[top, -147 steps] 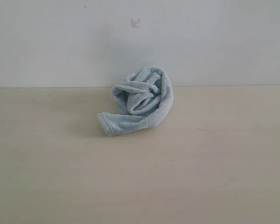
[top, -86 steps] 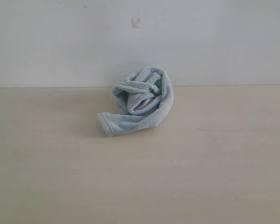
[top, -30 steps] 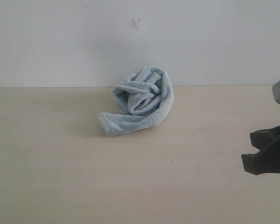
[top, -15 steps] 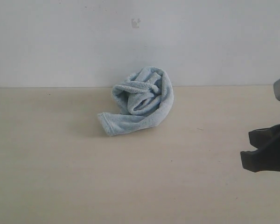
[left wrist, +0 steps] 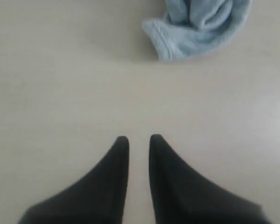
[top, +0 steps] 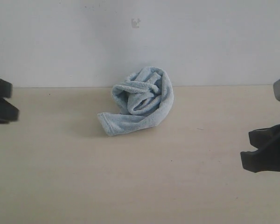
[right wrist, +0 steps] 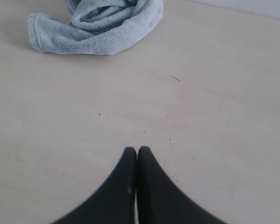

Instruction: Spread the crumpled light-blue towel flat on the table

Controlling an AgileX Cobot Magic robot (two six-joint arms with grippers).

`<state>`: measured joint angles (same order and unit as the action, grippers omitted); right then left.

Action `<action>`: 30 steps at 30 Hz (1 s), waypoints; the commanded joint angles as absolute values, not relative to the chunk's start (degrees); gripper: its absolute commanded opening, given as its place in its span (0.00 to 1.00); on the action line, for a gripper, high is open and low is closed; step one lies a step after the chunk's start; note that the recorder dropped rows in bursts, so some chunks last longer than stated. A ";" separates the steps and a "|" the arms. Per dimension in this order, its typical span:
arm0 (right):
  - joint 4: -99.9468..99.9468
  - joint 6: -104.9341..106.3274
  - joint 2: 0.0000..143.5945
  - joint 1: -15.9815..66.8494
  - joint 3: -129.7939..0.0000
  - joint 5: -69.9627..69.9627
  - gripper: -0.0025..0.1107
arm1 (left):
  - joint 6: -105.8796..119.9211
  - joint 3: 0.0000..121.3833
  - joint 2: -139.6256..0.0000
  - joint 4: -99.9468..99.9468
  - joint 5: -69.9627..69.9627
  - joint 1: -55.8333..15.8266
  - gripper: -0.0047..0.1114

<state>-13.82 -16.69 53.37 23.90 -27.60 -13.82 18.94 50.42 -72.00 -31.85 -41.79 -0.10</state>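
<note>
1. The light-blue towel [top: 139,100] lies crumpled in a rolled heap at the far middle of the beige surface [top: 140,186], close to the white wall [top: 200,42]. One hemmed end sticks out toward the left of the exterior view.
2. The left claw [left wrist: 139,138] hangs over bare surface, well apart from the towel. Its two dark fingers stand slightly parted, with a narrow slit between the tips, and grip nothing.
3. In the exterior view the left claw is only a dark, blurred shape at the left edge, so its height above the surface is hard to judge.
4. The right claw [right wrist: 137,149] is clenched, with its fingertips pressed together and nothing between them. It is over bare surface on the right, well apart from the towel.
5. Neither claw touches the towel.
</note>
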 commanded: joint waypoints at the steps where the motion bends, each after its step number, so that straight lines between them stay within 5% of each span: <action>1: -13.58 -16.17 53.11 23.96 -27.44 -13.36 0.02 | 33.93 50.32 -82.22 -48.15 -37.20 -6.15 0.34; 7: -12.59 -16.17 53.11 23.96 -27.44 -14.71 0.02 | 42.96 55.58 -94.29 -58.06 -18.99 -10.73 0.59; 10: -12.08 -15.91 53.11 23.96 -27.44 -14.71 0.02 | 43.46 61.55 -101.37 -58.06 -17.52 -10.73 0.64; 20: -12.09 -15.91 53.11 23.96 -28.19 -15.27 0.02 | 40.74 80.22 -118.74 -58.06 -24.02 -10.60 0.69; 30: -12.09 -15.91 53.11 23.96 -28.87 -15.15 0.02 | 40.92 85.29 -126.09 -60.47 -26.37 -9.87 0.69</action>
<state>-12.34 -16.56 53.37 23.90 -27.93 -15.11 41.01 84.54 -124.78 -58.77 -25.23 -10.20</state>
